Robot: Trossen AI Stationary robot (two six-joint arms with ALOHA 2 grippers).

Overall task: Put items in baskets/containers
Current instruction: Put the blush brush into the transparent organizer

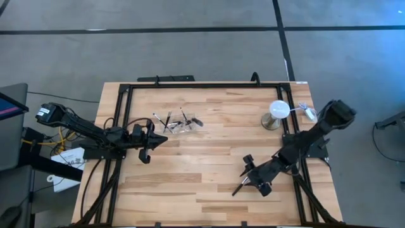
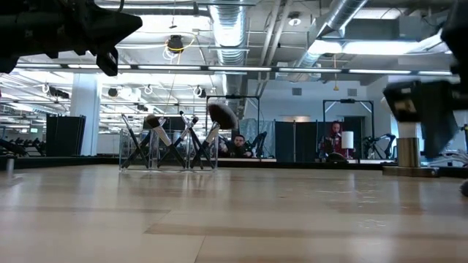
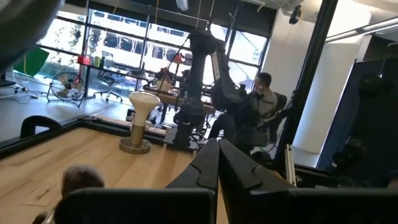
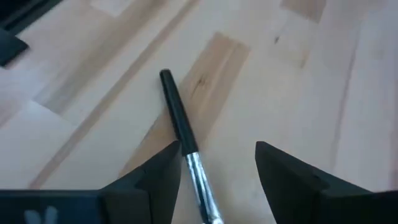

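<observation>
Several slim dark makeup brushes (image 1: 177, 121) stand leaning in a clear container (image 2: 167, 150) left of the table's middle; one has a large fluffy head (image 2: 221, 115). One more brush (image 4: 179, 121), with a dark handle and silver ferrule, lies flat on the wood near the table's right front (image 1: 239, 188). My right gripper (image 4: 217, 149) is open and slants down over it, a finger on either side and the ferrule close by one finger (image 4: 163, 171). My left gripper (image 1: 161, 140) is shut, hovering level just near-left of the container.
A white light bulb on a brass lamp base sits at the far right, behind my right arm. A black frame rail (image 1: 190, 85) borders the table's far edge and sides. People sit in the room beyond (image 3: 261, 99). Bare wood lies between the two grippers.
</observation>
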